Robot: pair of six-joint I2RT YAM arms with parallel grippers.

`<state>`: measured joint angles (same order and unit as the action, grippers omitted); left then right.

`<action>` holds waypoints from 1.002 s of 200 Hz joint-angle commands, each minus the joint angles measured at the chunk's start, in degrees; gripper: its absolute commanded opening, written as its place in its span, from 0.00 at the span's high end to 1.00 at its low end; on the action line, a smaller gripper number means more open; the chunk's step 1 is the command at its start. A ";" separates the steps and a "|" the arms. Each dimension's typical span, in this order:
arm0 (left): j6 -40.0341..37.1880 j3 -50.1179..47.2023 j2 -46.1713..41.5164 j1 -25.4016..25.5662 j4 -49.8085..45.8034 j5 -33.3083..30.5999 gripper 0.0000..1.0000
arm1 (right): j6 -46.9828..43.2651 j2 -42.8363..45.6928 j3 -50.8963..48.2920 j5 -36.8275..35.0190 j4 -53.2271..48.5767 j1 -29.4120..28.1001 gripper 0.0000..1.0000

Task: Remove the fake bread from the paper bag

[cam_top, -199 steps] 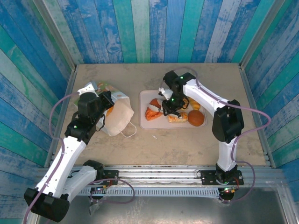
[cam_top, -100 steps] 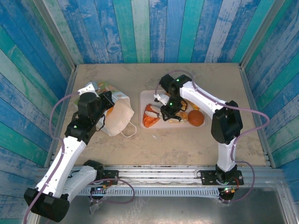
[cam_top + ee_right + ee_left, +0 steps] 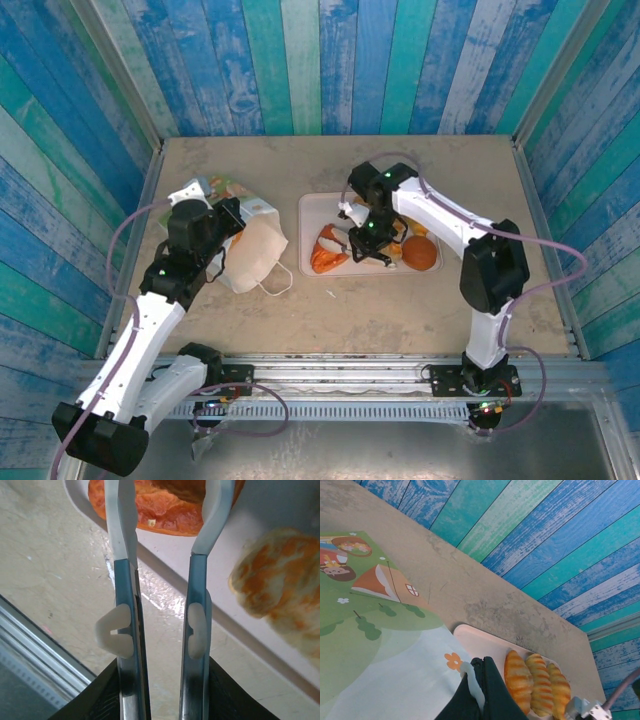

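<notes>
The white paper bag (image 3: 250,250) with its green and orange print lies on its side left of the pink tray (image 3: 315,208). My left gripper (image 3: 226,222) is shut on the bag's upper edge (image 3: 445,655), beside a white cord. Three striped croissants (image 3: 540,680) lie on the tray (image 3: 480,640) just past the left gripper (image 3: 480,675). My right gripper (image 3: 348,248) hangs over the tray's front left part, open, its white fingertips (image 3: 120,510) straddling an orange croissant (image 3: 160,507) (image 3: 325,250). A pale roll (image 3: 280,585) lies to the right.
A round brown bun (image 3: 420,256) and an orange pastry (image 3: 420,228) sit on the tray's right part. The bag's cord handle (image 3: 272,285) loops onto the table toward the front. Blue plank walls close in the back and sides. A metal rail (image 3: 340,370) runs along the near edge.
My right gripper has moved a little toward the tray's front, and the orange croissant has shifted slightly forward. The left arm and the bag have stayed put.
</notes>
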<state>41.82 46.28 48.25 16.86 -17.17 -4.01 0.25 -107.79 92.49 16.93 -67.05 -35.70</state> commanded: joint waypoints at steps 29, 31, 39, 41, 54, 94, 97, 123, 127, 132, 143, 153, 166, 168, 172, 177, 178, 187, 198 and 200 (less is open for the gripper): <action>0.02 -1.21 -1.58 -0.04 2.05 -0.02 1.00 | 19.35 7.49 -7.85 3.12 8.85 -0.38 0.60; 0.01 -1.24 -1.65 0.00 2.05 -0.03 1.00 | 19.83 7.70 -8.18 3.07 9.10 -0.48 0.60; -0.07 -1.28 -1.69 0.00 1.97 0.05 1.00 | 21.83 8.74 -9.54 2.52 10.36 -0.59 0.60; -0.07 -1.28 -1.69 0.01 1.96 -0.01 1.00 | 22.32 8.98 -9.90 2.44 10.75 -0.64 0.60; -0.16 -1.52 -2.00 -0.07 2.05 -0.03 1.00 | 25.98 10.90 -12.80 2.76 13.78 -0.68 0.60; -0.07 -2.13 -2.46 -0.05 2.13 -0.28 1.00 | 35.53 16.51 -21.31 6.93 24.61 -1.59 0.59; -0.01 -2.20 -2.41 -0.02 2.20 -0.23 1.00 | 36.07 16.81 -21.75 7.28 25.39 -1.64 0.59; 0.10 -2.26 -2.45 -0.04 2.49 0.06 1.00 | 39.24 18.04 -23.67 9.15 28.36 -2.73 0.59; 0.10 -2.28 -2.40 -0.07 2.49 0.08 1.00 | 39.82 18.16 -24.02 9.45 28.70 -2.84 0.59; 0.11 -2.32 -2.41 -0.04 2.49 0.19 1.00 | 40.35 18.36 -24.58 9.92 29.45 -3.06 0.59; 0.14 -2.28 -2.41 -0.07 2.49 0.15 1.00 | 41.80 18.79 -25.87 10.95 31.21 -3.30 0.59; 0.20 -2.42 -2.52 -0.08 2.58 0.15 1.00 | 42.45 19.01 -26.52 11.68 32.04 -3.62 0.59; 0.17 -2.31 -2.53 0.00 2.47 0.15 1.00 | 43.02 19.55 -26.89 10.71 31.66 -3.90 0.59; 0.14 -2.31 -2.56 -0.06 2.42 0.19 1.00 | 43.06 19.77 -26.98 10.46 31.63 -4.06 0.59; 0.11 -2.29 -2.63 -0.06 2.43 0.19 1.00 | 43.20 20.04 -27.13 9.99 31.52 -4.14 0.59; 0.15 -2.36 -2.70 -0.06 2.40 0.15 1.00 | 43.27 20.43 -27.25 9.31 31.38 -4.24 0.59; 0.17 -2.39 -2.71 -0.07 2.40 0.14 1.00 | 43.22 20.47 -27.26 9.20 31.37 -4.22 0.59; 0.19 -2.51 -2.72 -0.03 2.39 0.08 1.00 | 42.85 20.98 -27.04 7.61 30.29 -4.12 0.59; 0.19 -2.32 -2.72 -0.02 2.41 0.18 1.00 | 42.17 21.13 -26.27 6.38 28.39 -4.12 0.59; 0.19 -2.31 -2.72 -0.06 2.41 0.15 1.00 | 42.08 21.22 -26.05 6.26 28.09 -4.11 0.59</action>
<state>42.04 44.49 46.70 16.86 -16.27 -3.99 41.85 -89.43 65.56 25.26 -37.45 -39.62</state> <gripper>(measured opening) 0.044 0.410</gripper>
